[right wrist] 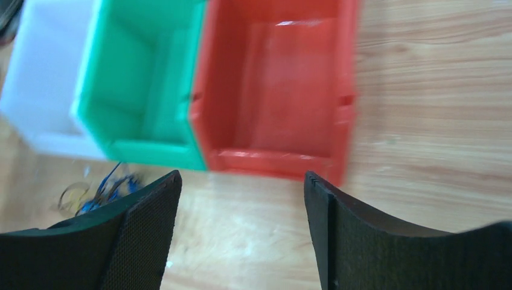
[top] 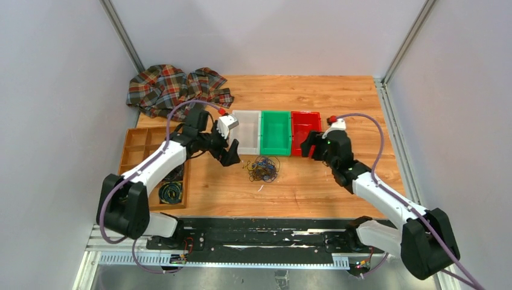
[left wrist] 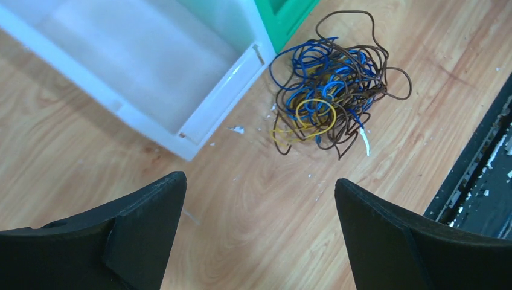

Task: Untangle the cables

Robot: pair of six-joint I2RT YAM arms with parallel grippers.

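A tangle of blue, brown and yellow cables [top: 263, 169] lies on the wooden table in front of the bins; it shows clearly in the left wrist view [left wrist: 329, 96] and blurred at the left edge of the right wrist view [right wrist: 99, 190]. My left gripper [top: 231, 158] is open and empty, just left of the tangle and above the table [left wrist: 259, 199]. My right gripper [top: 307, 146] is open and empty, in front of the red bin [right wrist: 278, 84], to the right of the tangle.
A white bin [top: 246, 131], green bin [top: 275, 132] and red bin [top: 304, 130] stand in a row behind the cables. A wooden compartment tray [top: 148, 163] holding coiled cables is at the left. A plaid cloth [top: 175, 87] lies at the back left.
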